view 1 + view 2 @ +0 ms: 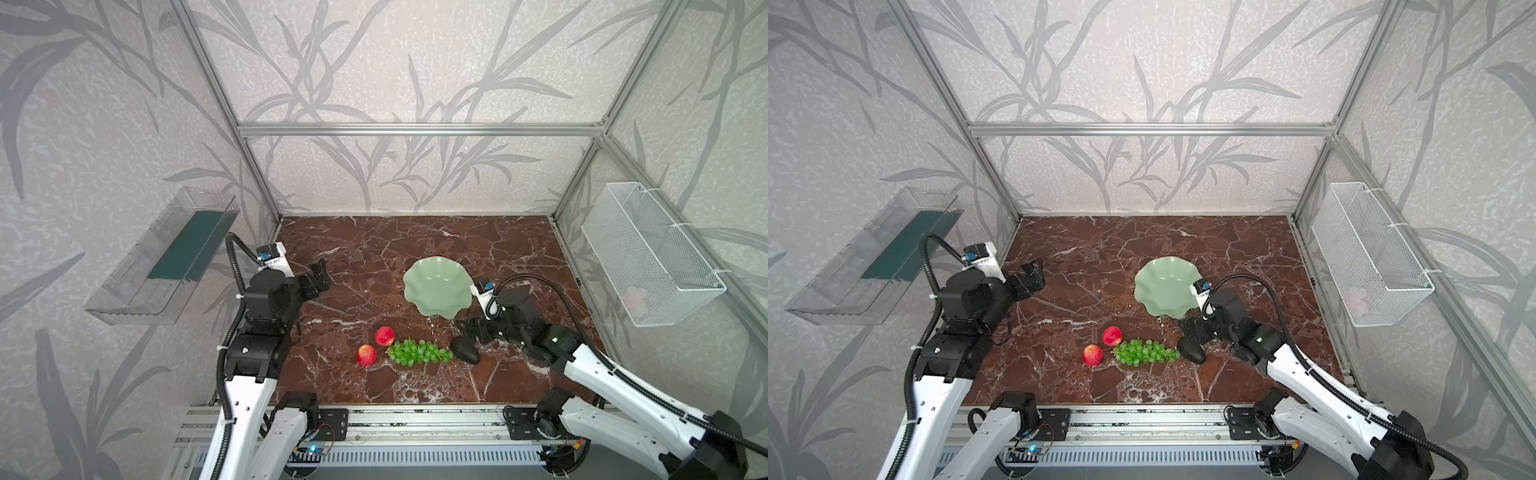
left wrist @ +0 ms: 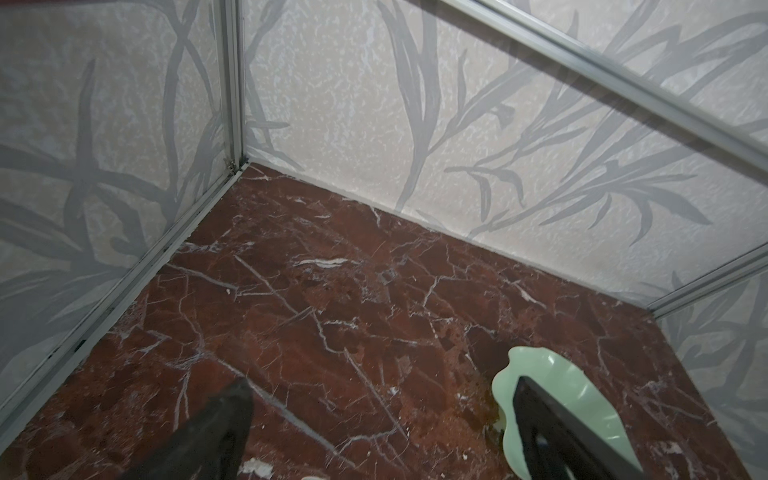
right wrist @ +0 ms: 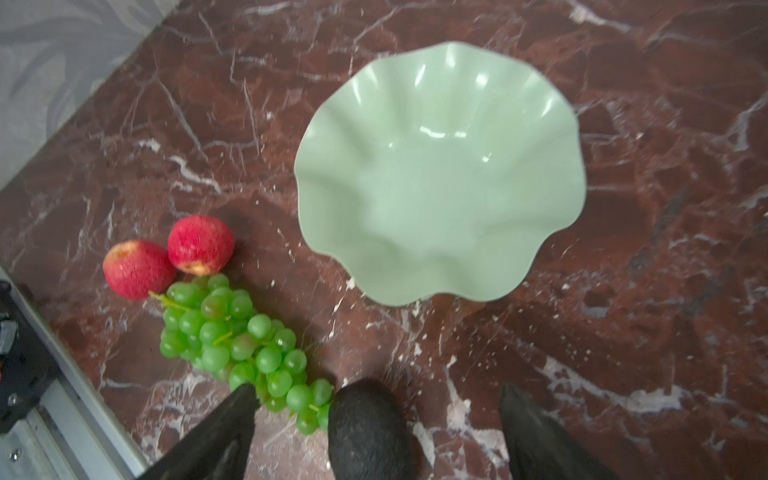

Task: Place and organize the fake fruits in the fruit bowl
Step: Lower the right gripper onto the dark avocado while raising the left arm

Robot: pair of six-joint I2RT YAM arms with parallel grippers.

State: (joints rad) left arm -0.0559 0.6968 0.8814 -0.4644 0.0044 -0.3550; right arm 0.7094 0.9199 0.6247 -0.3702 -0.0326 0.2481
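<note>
Avocado (image 3: 368, 432) lies below right end effector's (image 3: 378, 390) spread jaws.

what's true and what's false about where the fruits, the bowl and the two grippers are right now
1. The fruit bowl is empty. True.
2. The avocado lies in the bowl. False: it is on the table, below the open fingers of the right gripper.
3. The grapes lie between the apples and the avocado. True.
4. The left gripper holds an apple. False: its fingers are open and empty, away from all the fruits.
</note>
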